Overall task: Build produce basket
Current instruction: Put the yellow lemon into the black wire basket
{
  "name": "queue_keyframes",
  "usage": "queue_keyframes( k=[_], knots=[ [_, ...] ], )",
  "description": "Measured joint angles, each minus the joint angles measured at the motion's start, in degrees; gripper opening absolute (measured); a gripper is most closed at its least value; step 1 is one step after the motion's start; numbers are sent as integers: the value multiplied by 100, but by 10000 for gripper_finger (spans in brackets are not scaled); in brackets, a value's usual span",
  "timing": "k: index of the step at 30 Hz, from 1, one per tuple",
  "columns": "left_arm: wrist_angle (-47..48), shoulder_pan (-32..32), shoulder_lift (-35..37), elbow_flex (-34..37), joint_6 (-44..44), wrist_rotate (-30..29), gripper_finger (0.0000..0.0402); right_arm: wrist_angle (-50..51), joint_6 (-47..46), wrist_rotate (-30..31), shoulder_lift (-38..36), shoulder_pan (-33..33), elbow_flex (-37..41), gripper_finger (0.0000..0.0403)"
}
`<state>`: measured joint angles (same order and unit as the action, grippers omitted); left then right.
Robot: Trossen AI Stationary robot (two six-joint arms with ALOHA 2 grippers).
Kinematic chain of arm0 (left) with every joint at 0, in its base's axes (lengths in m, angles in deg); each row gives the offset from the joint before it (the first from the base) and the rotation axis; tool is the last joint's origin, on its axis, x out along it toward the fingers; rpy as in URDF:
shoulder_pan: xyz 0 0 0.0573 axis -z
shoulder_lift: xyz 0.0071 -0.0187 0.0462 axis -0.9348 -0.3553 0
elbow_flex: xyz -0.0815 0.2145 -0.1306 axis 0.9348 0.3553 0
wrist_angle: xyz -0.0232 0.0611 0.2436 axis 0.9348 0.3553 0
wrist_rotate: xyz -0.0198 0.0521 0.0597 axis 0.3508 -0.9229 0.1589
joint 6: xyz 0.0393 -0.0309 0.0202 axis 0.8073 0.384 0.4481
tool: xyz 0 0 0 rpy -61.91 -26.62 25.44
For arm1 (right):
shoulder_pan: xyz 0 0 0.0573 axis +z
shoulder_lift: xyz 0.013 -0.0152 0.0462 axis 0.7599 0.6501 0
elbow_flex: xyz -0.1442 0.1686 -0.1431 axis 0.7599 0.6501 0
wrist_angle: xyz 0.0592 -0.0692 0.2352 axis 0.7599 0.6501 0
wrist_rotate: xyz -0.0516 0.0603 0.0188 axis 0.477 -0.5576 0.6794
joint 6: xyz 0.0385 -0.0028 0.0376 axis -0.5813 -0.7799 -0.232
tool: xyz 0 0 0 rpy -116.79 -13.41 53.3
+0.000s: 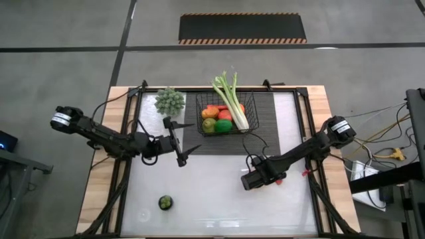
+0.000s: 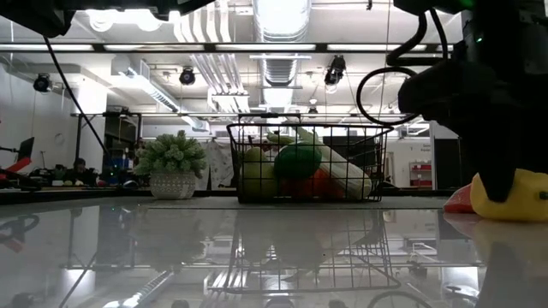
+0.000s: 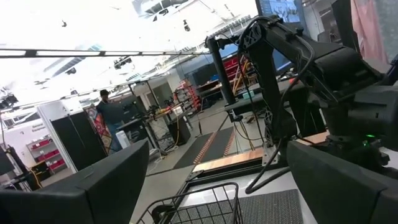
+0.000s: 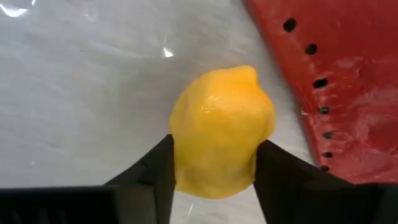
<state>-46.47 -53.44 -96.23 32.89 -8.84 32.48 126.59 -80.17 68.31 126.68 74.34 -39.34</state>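
Note:
The black wire basket stands on a dark ribbed mat at the table's far middle, holding an orange, apples, a lime and carrot-coloured pieces; the celery lies across it, sticking out over the far rim. My right gripper is low at the table's near right, shut on the lemon, with the red watermelon slice lying beside it. A small green plant in a dark round pot sits on the near left of the table. My left gripper hovers open, left of the basket, touching nothing. My right gripper pinches the lemon at its two opposite sides, one finger on each. The fingers come down at it from above. In the low view the lemon's underside is down at the table surface beneath the gripper.
A small potted plant stands left of the basket at the far edge of the table. The mat spreads under and around the basket. Cables run along the right arm. Bare glossy table lies between the dark pot and my right gripper.

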Motion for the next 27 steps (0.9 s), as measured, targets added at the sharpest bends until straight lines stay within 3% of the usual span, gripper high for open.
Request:
queue_keyframes(
  k=[6, 11, 17, 22, 27],
  knots=[
    [2, 0, 0, 0, -2, 2, 361, -40, 384, 28, -81, 0, -41, 148],
    [0, 0, 0, 3, 4, 2, 361, -141, 1213, 441, -267, -69, -414, 174],
    [-9, 0, 0, 3, 97, 2, 361, -141, 2903, 1785, -456, -428, -1151, 175],
    [-14, 0, 0, 3, 103, 2, 361, -252, 4977, 3396, -438, -767, -1639, 173],
    [-16, 0, 0, 5, 139, 2, 361, -1362, 6879, 4933, -426, -1281, -1541, 173]
  ],
)
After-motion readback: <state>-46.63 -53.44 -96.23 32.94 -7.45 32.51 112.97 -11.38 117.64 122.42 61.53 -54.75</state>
